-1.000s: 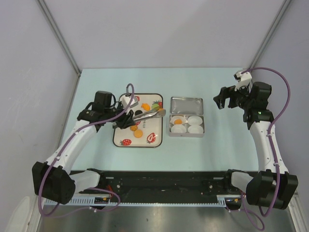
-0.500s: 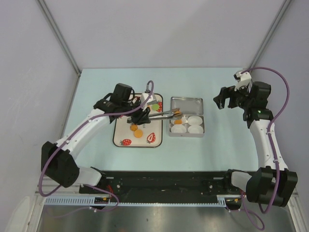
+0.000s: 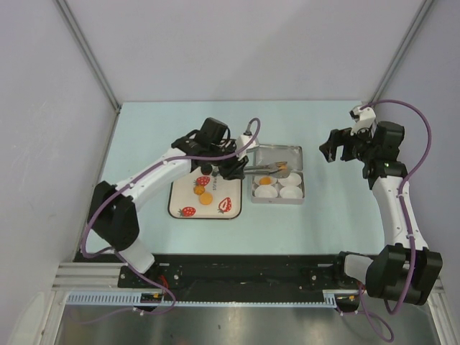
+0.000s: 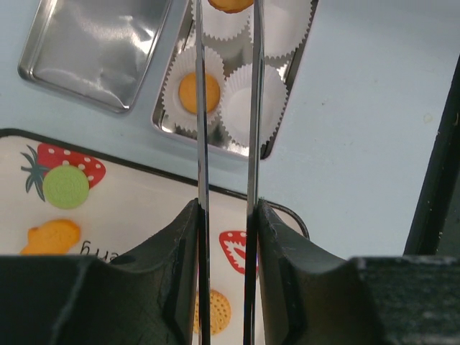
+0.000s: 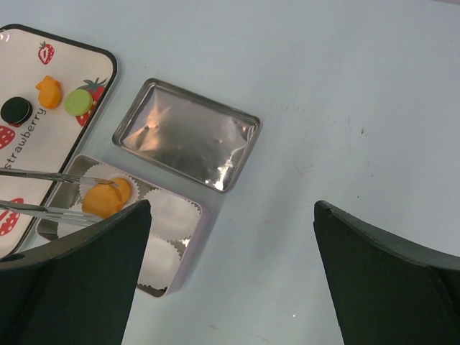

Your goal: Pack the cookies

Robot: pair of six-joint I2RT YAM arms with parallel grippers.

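Observation:
My left gripper [image 3: 233, 167] [image 4: 226, 208] is shut on a pair of metal tongs [image 3: 262, 169] [image 4: 202, 144]. The tongs' tips pinch an orange cookie [image 4: 230, 4] [image 5: 106, 198] [image 3: 282, 170] just above the back row of the open tin [image 3: 277, 199] [image 5: 190, 244]. Another orange cookie [image 4: 199, 92] [image 3: 266, 180] lies in one of the tin's white paper cups. Two orange cookies [image 3: 199, 190] [image 3: 206, 199] and a black one [image 5: 16, 110] lie on the strawberry tray [image 3: 183, 208] [image 5: 72, 43]. My right gripper [image 3: 332, 149] [image 5: 231, 208] hangs open over bare table, right of the tin.
The tin's lid [image 3: 277, 154] [image 5: 187, 134] lies upside down directly behind the tin. A green round shape [image 4: 66, 187] and an orange figure [image 4: 50, 237] show on the tray's back part. Grey walls close the table at left, back and right.
My left arm has swung right, carrying the tongs and the pinched orange cookie from over the tray to over the tin. The right arm has not moved.

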